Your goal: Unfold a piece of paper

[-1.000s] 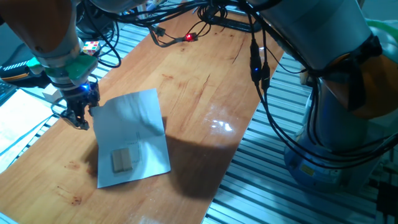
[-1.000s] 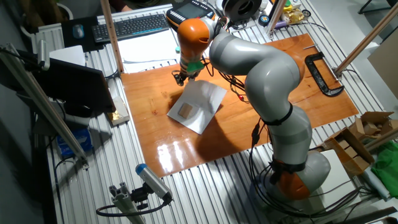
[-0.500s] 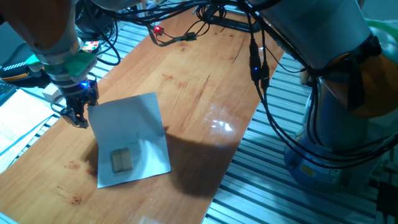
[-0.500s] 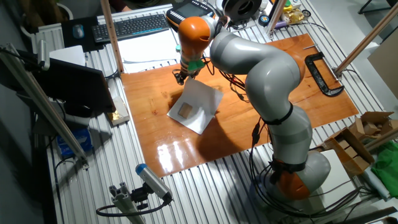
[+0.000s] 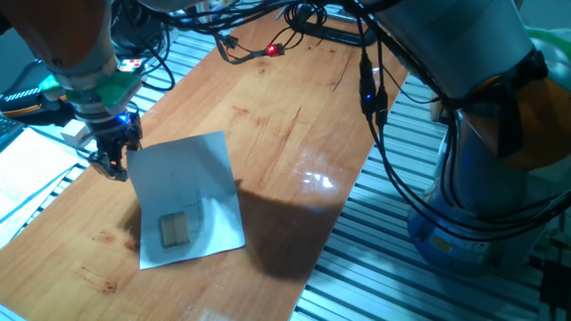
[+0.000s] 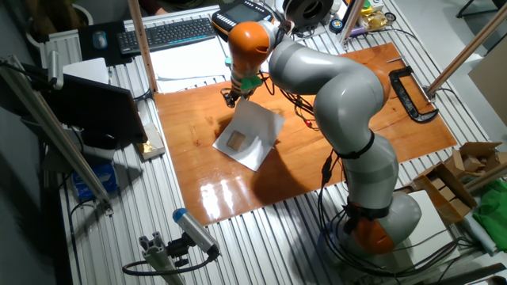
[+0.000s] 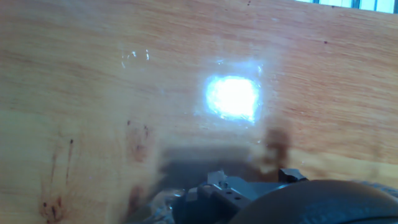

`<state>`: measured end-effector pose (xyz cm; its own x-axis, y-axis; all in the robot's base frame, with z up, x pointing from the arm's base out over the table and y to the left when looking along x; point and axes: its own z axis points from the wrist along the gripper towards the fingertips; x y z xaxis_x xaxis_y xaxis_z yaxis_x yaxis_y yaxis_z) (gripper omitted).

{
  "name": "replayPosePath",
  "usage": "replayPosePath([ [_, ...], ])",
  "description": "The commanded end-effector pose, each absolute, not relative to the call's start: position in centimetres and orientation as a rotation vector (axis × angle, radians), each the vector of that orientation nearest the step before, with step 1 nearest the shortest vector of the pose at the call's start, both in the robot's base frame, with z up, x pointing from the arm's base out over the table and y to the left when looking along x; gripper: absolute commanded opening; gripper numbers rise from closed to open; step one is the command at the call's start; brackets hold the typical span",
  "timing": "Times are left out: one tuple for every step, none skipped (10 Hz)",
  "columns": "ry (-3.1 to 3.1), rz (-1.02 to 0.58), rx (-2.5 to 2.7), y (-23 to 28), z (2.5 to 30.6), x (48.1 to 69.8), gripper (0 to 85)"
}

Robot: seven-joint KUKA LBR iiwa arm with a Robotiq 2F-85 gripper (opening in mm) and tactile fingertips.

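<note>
The piece of paper (image 5: pixel 187 201) lies on the wooden table (image 5: pixel 294 116), a white sheet with a small tan block picture (image 5: pixel 174 229) facing up near its front. It also shows in the other fixed view (image 6: pixel 249 134), with its far edge raised a little. My gripper (image 5: pixel 114 168) stands at the sheet's far left corner, fingers part open. It shows in the other fixed view (image 6: pixel 230 98) at the sheet's top corner. The hand view shows only bare wood (image 7: pixel 93 93), a glare spot, and the gripper body at the bottom edge.
Black cables with a red light (image 5: pixel 270 52) lie at the table's far end. A colour cube (image 5: pixel 131 65) and printed sheets (image 5: pixel 22 178) lie left of the table. A black clamp (image 6: pixel 412 91) sits on the table's right side, and a keyboard (image 6: pixel 166 33) behind the table's far left.
My gripper has barely moved. The paper's far edge has drawn in and looks narrower from the other fixed view.
</note>
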<state>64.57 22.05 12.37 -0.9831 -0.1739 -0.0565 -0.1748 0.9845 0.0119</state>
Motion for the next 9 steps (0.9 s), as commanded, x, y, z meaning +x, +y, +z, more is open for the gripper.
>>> replayPosePath([
  [3.075, 0.024, -0.274, 21.6, 12.5, 64.5, 48.7],
  [3.070, 0.016, -0.269, 21.3, 12.6, 64.4, 49.0],
  [3.072, 0.014, -0.253, 21.1, 12.8, 64.2, 49.0],
  [3.067, 0.016, -0.248, 20.5, 13.0, 63.9, 49.3],
  [3.063, 0.020, -0.245, 20.0, 13.2, 63.7, 50.0],
  [3.061, 0.018, -0.242, 19.9, 13.4, 63.5, 50.7],
  [3.065, 0.016, -0.243, 20.0, 13.4, 63.5, 50.7],
  [3.065, 0.013, -0.243, 20.0, 13.3, 63.6, 51.0],
  [3.064, 0.009, -0.241, 20.0, 13.4, 63.5, 51.0],
])
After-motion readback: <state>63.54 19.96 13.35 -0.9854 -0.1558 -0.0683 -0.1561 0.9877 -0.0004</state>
